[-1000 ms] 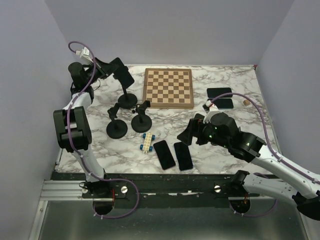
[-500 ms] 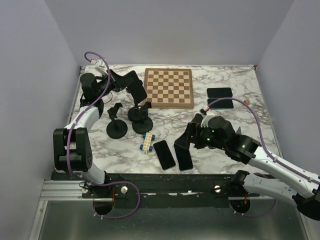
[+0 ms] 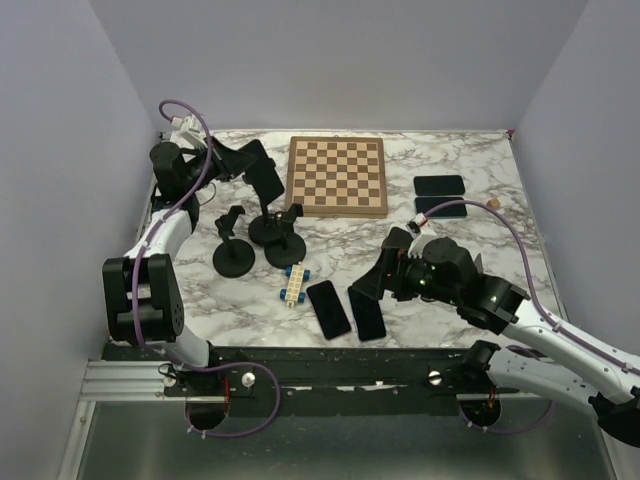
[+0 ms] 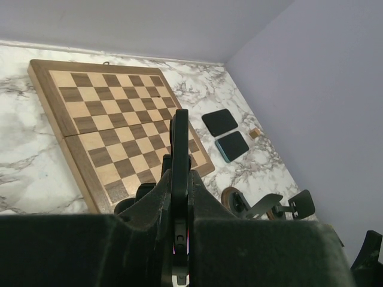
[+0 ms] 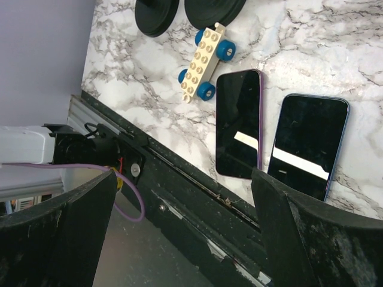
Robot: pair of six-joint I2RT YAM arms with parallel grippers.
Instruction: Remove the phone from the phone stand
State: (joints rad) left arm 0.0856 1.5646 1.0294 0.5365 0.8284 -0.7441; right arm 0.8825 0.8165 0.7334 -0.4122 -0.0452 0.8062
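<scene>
At 10 o'clock on the marble table (image 3: 500, 160), the left gripper (image 3: 248, 162) is clamped on a black phone (image 3: 264, 180), held on edge and tilted. The left wrist view shows the phone edge-on with a finger (image 4: 206, 206) pressed against each face. The phone hangs directly over the round base of its phone stand (image 3: 265, 230), just off the near-left corner of the chessboard (image 3: 337, 175); whether it still sits in the cradle cannot be told. Two bare stands (image 3: 233, 258) (image 3: 283, 248) stand at 6 o'clock of that base. Right gripper (image 3: 383, 265), at 5 o'clock on the table, is spread wide and holds nothing. It sits beside two flat phones (image 3: 329, 308) (image 3: 366, 312), with a blue-wheeled brick toy car (image 3: 294, 284) at their 10 o'clock.
</scene>
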